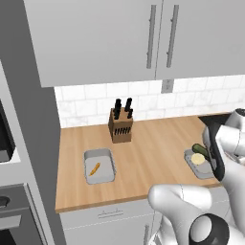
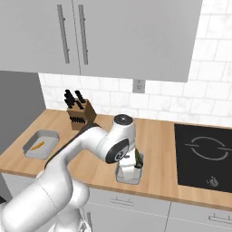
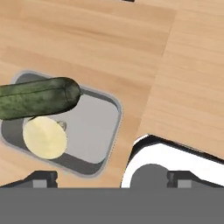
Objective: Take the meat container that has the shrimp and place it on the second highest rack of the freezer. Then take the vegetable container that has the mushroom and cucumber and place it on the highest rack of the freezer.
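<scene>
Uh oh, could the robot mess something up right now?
Maybe. The task wants the grey tray with the orange shrimp first, but the gripper hovers over the other grey tray, the one holding the dark green cucumber and pale round mushroom, so it might pick up the wrong one. The cucumber also pokes out over the rim, so it might roll out if that tray is lifted or tipped.

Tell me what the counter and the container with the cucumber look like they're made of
The counter looks like light wood with a matte finish: plank seams and grain show. The container looks like dull grey metal, possibly plastic: smooth, uniform, rounded rim. The cucumber lies inside.
</scene>
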Controlling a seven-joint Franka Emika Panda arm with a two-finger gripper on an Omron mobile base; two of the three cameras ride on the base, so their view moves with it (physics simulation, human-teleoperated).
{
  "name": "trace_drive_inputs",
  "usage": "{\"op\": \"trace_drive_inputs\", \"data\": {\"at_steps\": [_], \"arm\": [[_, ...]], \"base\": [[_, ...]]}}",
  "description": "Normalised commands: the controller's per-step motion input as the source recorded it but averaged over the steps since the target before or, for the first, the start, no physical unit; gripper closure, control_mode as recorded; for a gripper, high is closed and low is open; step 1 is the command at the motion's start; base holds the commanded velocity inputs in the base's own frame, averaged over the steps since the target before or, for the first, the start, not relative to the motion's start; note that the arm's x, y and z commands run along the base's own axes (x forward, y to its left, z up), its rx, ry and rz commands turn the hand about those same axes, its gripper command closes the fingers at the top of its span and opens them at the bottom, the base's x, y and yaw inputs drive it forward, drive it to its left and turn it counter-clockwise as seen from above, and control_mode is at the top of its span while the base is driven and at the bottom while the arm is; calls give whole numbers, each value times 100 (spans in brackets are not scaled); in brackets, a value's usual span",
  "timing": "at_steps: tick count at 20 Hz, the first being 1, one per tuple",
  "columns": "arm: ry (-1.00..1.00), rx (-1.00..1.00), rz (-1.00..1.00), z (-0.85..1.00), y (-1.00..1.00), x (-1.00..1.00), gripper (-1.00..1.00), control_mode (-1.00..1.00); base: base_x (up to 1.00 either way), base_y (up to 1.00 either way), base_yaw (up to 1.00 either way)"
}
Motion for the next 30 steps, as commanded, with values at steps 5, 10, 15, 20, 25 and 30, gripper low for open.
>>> {"op": "trace_drive_inputs", "data": {"at_steps": [5,10,15,20,25,30], "arm": [[0,5,-3,-83,-27,0,-100,-100],[0,9,-2,-59,-20,7,-100,-100],[0,14,0,-29,-11,31,-100,-100],[0,3,0,-2,0,14,-100,-100],[3,0,0,-6,3,18,-100,-100],[5,0,0,-20,7,22,100,-100]], "base": [[0,0,0],[0,0,0],[0,0,0],[0,0,0],[0,0,0],[0,0,0]]}}
